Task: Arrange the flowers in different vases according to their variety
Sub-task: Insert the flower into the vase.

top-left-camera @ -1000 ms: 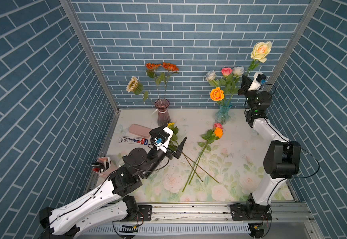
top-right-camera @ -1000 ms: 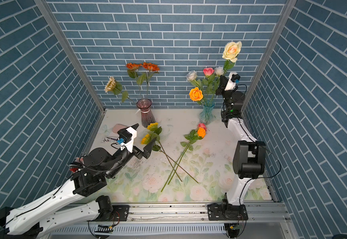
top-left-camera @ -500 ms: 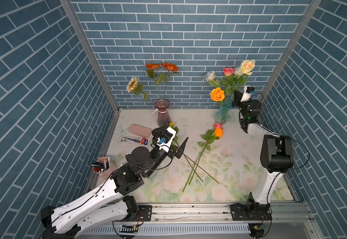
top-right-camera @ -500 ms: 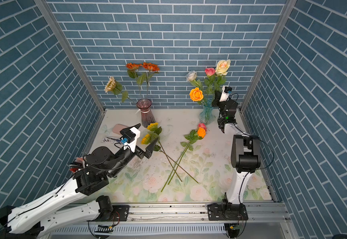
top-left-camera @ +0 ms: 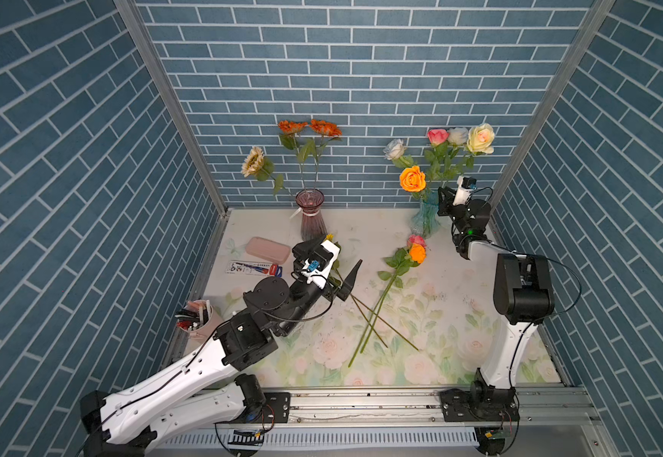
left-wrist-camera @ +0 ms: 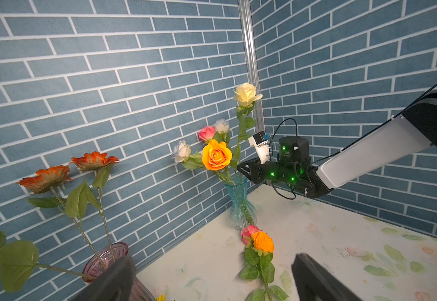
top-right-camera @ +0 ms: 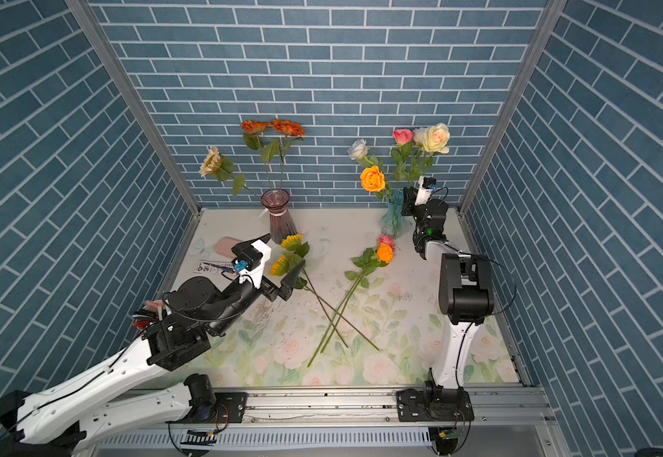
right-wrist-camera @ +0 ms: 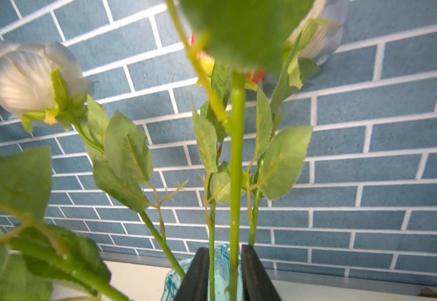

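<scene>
The left arm (top-left-camera: 187, 368) slants from the lower left of the frame up to its middle, and the left gripper (top-left-camera: 332, 261) has its jaws spread wide. The right arm (top-left-camera: 519, 292) stands at the right, folded at the elbow; the right gripper (right-wrist-camera: 222, 273) shows jaws slightly parted.

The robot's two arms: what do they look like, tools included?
Both the left arm and the right arm have white shell links between bulky black joint housings, with thin black cables looping outside. The left tool and the right tool each have two black wedge-shaped fingers below a white camera mount with a blue plug. Green lights glow on the right wrist.
</scene>
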Controlling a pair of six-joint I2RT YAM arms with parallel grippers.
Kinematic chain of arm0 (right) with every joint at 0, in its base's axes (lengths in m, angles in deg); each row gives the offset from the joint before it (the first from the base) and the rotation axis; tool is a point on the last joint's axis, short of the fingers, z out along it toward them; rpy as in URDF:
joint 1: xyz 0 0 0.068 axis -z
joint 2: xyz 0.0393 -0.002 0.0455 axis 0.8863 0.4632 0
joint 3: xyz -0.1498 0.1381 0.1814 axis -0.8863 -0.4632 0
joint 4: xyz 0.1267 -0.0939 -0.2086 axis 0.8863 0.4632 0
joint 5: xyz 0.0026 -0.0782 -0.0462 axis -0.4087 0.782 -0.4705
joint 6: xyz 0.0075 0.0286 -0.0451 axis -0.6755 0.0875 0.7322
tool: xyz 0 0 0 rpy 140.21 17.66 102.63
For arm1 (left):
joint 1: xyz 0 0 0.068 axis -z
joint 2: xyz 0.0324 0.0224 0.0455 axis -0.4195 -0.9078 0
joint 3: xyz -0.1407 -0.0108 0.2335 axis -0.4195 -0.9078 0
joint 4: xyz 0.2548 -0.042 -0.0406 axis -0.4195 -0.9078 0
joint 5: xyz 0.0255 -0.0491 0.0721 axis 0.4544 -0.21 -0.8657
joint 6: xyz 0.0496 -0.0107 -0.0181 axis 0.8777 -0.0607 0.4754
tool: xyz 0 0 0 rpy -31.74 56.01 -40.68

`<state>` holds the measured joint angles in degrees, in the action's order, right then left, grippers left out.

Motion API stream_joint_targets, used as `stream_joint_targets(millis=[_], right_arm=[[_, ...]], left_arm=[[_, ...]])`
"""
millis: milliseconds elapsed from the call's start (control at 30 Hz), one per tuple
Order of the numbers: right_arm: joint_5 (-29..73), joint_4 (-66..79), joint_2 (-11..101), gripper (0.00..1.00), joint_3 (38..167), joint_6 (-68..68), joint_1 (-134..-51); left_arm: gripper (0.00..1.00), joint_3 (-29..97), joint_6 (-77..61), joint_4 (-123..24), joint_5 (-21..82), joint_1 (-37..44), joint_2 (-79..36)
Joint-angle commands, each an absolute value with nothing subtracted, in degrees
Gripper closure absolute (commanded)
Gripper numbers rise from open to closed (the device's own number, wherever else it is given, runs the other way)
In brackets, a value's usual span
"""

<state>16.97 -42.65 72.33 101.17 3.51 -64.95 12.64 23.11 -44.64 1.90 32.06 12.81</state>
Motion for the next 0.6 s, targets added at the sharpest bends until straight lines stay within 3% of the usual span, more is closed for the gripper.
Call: stream_joint_targets(millis=[0,200,400,567], right_arm=[[14.8,-44.4,71.5,0.69,98.7,1.9,-64.8],[12.9,-44.8,66.2,0.59,92.7,2.5,-64.9],[11.3,-42.3,58.9,0.57,86.5,4.7,-65.6],[11.6,-31.4,49.2,0.57,82.4,11.4,-68.9]], left_arm=[[0.0,14.3,23.6,-43.9,2.9,31.5,12.5],[0.0,14.5,23.6,-43.3,4.0,31.3,12.1],[0.0,14.6,23.0,-42.8,5.1,31.2,12.1],[0.0,15.8,21.3,-44.1,3.8,31.2,12.1]])
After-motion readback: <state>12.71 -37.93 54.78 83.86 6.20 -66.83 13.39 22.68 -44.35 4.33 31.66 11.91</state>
